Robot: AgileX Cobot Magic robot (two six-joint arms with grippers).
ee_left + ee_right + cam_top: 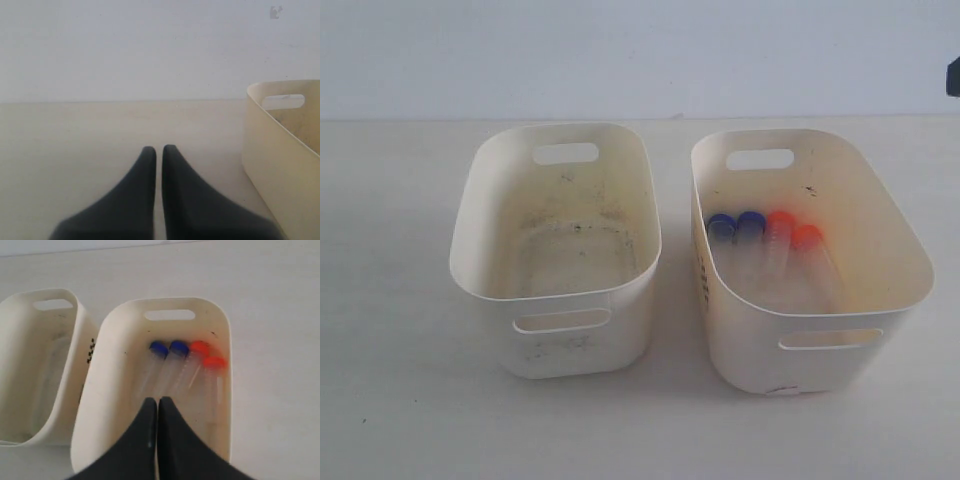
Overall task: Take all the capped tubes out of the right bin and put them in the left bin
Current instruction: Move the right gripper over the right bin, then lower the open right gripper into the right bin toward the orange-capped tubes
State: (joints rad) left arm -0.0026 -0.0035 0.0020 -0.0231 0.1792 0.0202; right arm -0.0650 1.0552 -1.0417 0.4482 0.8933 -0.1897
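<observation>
Four capped tubes (187, 367) lie lengthwise in the right bin (226, 332), just ahead of my right pincer (158, 400), its jaws together; caps point away.

A big, flat, pale cream-white table top (400, 400) fills most of the scene, and it looks smooth and dull all the way to its far edge. Behind it stands a plain light grey-white wall (620, 50), and the two meet in a straight line that runs from one side to the other. The light is soft and even and leaves only faint grey shade on the table top, and a small dark thing (954, 77) peeks in at the right edge of the exterior view, too cut off to tell what it is.
</observation>
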